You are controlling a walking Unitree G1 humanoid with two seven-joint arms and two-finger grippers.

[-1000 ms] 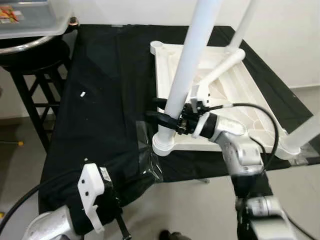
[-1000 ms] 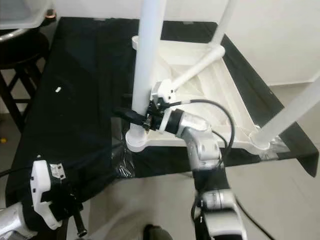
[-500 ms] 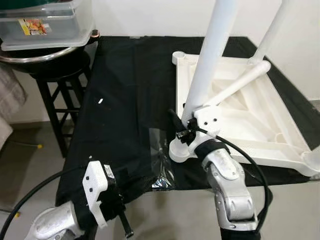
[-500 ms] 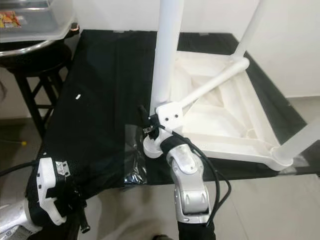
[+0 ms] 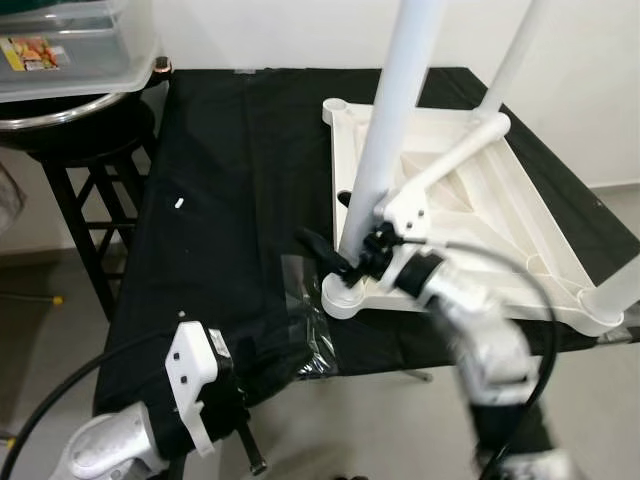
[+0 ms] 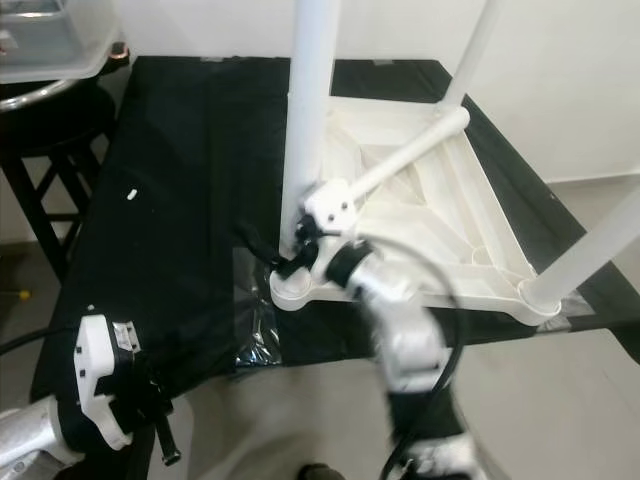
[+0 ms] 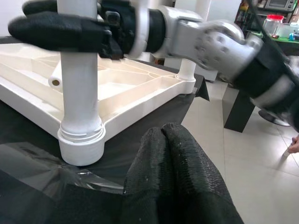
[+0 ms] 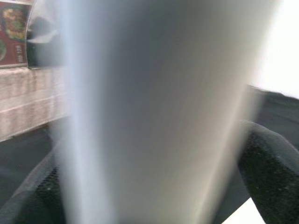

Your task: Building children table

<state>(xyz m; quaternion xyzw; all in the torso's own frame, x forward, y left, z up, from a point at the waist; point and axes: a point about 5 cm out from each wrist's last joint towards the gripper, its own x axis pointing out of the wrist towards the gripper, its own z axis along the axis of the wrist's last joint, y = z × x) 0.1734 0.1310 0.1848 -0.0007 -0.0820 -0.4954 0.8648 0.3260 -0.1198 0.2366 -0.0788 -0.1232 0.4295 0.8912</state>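
Black-draped bench (image 5: 230, 200): right tool (image 5: 340, 262) pinches white table leg (image 5: 385, 130) (near its socket).

1 tabletop (image 5: 500, 215); 3 upright legs (image 5: 385, 150); 1 loose leg (image 5: 455, 155); 1 stool (image 5: 80, 150); 1 tub (image 5: 75, 45).

Both eye views looked steeply down from the head at the black-draped surface (image 5: 230, 200) and shared the upturned white table (image 5: 470, 220). The left wrist view sat low beside its corner leg (image 7: 79, 93), facing across. The right wrist view pressed close against that leg, blurred.
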